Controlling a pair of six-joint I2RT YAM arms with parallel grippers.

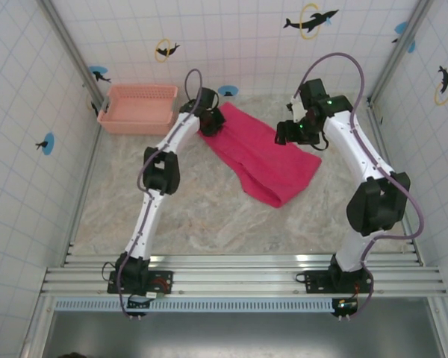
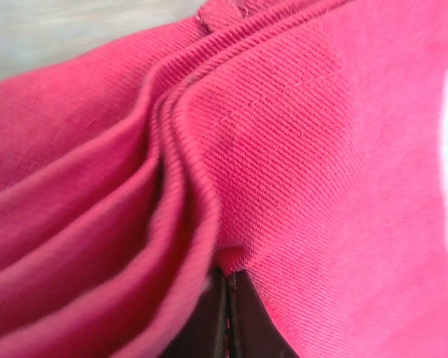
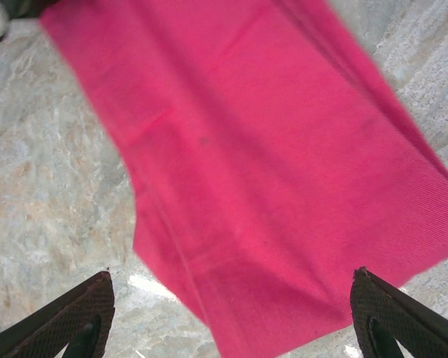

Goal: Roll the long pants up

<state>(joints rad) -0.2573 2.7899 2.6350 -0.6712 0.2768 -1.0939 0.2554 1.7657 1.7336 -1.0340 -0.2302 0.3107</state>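
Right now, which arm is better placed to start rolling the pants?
Likely left: the left gripper is shut on bunched folds at the far end of the magenta pants. The right gripper hangs open above the flat cloth, gripping nothing.

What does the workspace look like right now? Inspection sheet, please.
Surface: marbled table.
Job's things: pants lie as a flat folded strip, not yet rolled.
Clutter: basket at far left, apart from pants.
Grippers: left gripper shut on pants' far end, cloth bunched; right gripper open above the pants.
Cables: purple cables loop over both arms.
Surroundings: tiled walls with dolphin stickers.
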